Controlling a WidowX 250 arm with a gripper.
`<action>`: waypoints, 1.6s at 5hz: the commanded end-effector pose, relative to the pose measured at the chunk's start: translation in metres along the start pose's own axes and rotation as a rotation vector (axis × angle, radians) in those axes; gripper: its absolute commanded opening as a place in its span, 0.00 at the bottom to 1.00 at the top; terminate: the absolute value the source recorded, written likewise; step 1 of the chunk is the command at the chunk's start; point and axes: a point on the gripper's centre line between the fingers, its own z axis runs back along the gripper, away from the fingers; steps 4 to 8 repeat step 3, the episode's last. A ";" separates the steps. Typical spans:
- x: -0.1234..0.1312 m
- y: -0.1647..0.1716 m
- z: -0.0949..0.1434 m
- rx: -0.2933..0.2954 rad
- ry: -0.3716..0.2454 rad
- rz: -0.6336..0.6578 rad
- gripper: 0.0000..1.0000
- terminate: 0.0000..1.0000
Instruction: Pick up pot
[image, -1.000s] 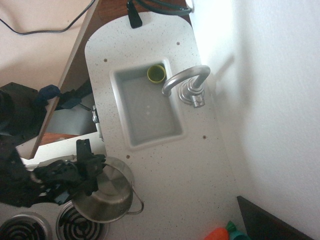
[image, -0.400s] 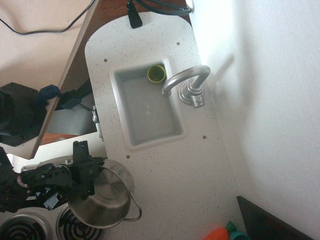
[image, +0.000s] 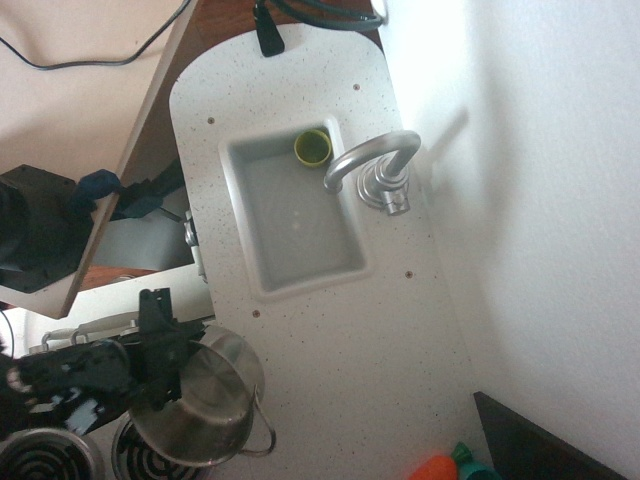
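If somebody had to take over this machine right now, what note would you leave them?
Pincer: at the left rim of the pot, apparently clamped on it, though the grip itself is hard to see.
Pot: tilted, over the stove burner at the counter's lower left edge. A yellow-green cup sits in the sink.
Done: pot seems gripped.
Left: confirm it is lifted clear and hold it steady.

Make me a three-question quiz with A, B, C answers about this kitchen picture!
1. Where is the small cup?
A. in the sink's far corner
B. on a burner
C. inside the pot

2. What colour is the cup?
A. red
B. yellow-green
C. blue

3. How is the pot sitting?
A. upside down
B. flat in the sink
C. tilted at the gripper

Answers: 1 A, it sits in the sink near the faucet. 2 B, its rim looks yellow-green. 3 C, the shiny pot leans above the burner.
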 end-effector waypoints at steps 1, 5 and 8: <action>0.022 -0.002 0.039 -0.069 -0.160 0.021 0.00 0.00; 0.018 -0.004 0.034 -0.059 -0.143 0.015 0.00 1.00; 0.018 -0.004 0.034 -0.059 -0.143 0.015 0.00 1.00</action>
